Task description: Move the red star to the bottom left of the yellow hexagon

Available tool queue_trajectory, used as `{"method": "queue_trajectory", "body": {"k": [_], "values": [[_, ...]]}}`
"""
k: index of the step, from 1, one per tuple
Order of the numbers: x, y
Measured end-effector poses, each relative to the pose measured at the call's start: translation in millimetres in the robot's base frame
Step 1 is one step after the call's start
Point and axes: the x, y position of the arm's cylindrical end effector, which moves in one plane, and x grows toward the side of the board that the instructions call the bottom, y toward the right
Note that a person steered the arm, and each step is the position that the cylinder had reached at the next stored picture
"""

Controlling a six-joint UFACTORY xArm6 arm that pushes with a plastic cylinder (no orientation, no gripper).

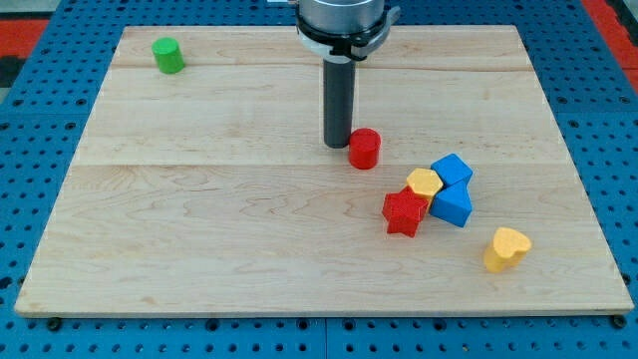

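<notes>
Red star point(404, 212) lies flat, touching the yellow hexagon point(424, 183) at its lower left; no long axis discernible. My tip point(338, 146), a bare rod holding nothing, stands just left of one red cylinder point(364, 149). Also counted: two blue blocks point(452, 170) point(452, 204), one yellow heart point(506, 248), one green cylinder point(167, 55).

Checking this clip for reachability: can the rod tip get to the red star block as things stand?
Probably yes. My tip sits just left of the red cylinder; bare wooden board lies between it and the red star, whose left and bottom sides are open. The yellow hexagon touches its upper right.
</notes>
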Motion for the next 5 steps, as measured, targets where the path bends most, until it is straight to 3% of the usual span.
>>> {"method": "queue_trajectory", "body": {"k": [1,2,5], "values": [[39.6,4.0],[51.6,23.4],[15.5,-76.8]]}}
